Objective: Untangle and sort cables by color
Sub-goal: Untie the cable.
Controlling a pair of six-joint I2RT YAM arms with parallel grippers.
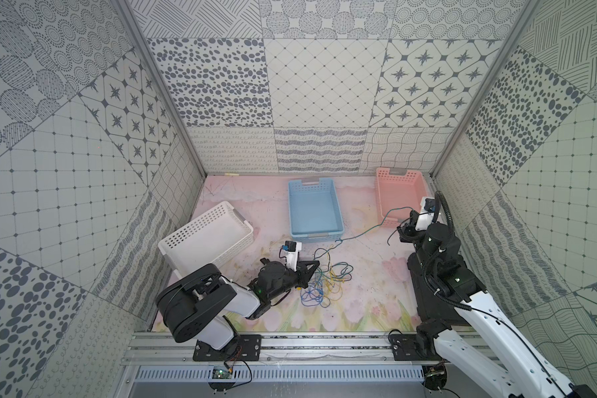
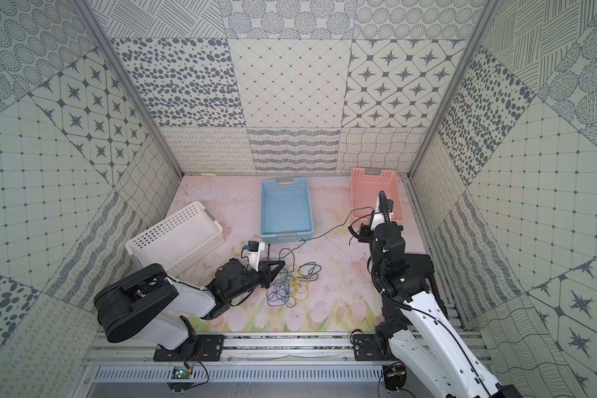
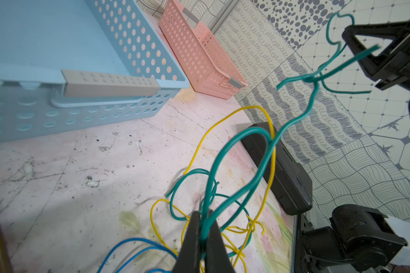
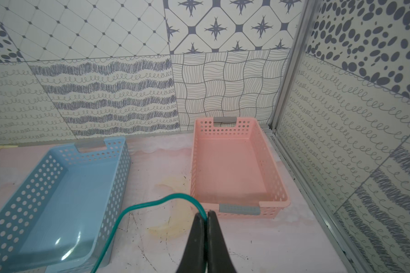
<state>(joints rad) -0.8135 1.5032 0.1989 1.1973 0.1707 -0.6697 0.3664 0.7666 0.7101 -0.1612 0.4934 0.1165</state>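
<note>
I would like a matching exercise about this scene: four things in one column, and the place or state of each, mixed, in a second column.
1 white basket
2 pink basket
3 green cable
4 blue cables

a pinched in the right hand
b turned at an angle
c loose on the table
d upright, in the far right corner

Pairs: 1-b, 2-d, 3-a, 4-c

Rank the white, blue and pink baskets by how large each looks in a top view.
White basket, clearly largest.
Blue basket and pink basket look nearly alike; the pink one is partly hidden, so unranked.
</note>
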